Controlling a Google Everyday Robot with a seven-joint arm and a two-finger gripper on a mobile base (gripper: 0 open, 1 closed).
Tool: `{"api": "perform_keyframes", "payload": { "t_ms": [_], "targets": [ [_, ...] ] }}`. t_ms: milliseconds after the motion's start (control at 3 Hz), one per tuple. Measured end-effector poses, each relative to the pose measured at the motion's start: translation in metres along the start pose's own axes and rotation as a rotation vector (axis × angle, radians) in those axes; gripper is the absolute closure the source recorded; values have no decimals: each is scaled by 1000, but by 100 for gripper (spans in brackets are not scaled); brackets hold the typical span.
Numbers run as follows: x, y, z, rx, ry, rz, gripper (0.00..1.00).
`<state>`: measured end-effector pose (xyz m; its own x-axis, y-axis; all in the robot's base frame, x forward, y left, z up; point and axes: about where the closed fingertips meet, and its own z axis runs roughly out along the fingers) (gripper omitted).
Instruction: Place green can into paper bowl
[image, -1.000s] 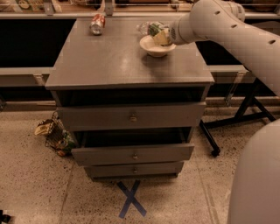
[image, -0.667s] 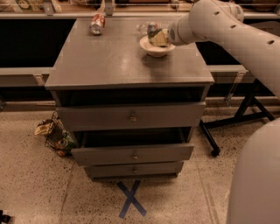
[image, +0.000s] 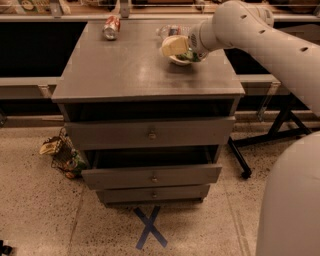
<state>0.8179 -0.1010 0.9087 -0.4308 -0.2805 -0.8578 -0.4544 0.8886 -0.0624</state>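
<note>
Items we log on and around the grey cabinet:

1. Claw: at the end of the white arm, which reaches in from the right of the view. It hangs low over the far right part of the cabinet top. It is wide open.
2. Paper bowl: directly under the claw, standing on the cabinet top. Only its near rim shows below the claw.
3. Green can: a green patch just below and right of the claw, inside the bowl and mostly hidden. We cannot tell whether the claw touches it.
4. Clear bottle: just behind the claw, lying near the back edge.
5. Red-and-white can: well apart from the claw, to its left in the view, lying on its side at the back.
6. Drawers: below and nearer than the claw. The top drawer and middle drawer stand partly pulled out.
7. Wire basket: on the floor, far below and left of the claw, holding scraps.
8. Blue tape cross: on the floor in front of the cabinet.
</note>
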Motion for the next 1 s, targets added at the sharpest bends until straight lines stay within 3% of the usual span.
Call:
{"api": "perform_keyframes", "payload": {
  "t_ms": [333, 1000],
  "targets": [
    [-6, -4, -14, 26, -18, 2, 0],
    [-5, -30, -73, 160, -38, 26, 0]
  ]
}}
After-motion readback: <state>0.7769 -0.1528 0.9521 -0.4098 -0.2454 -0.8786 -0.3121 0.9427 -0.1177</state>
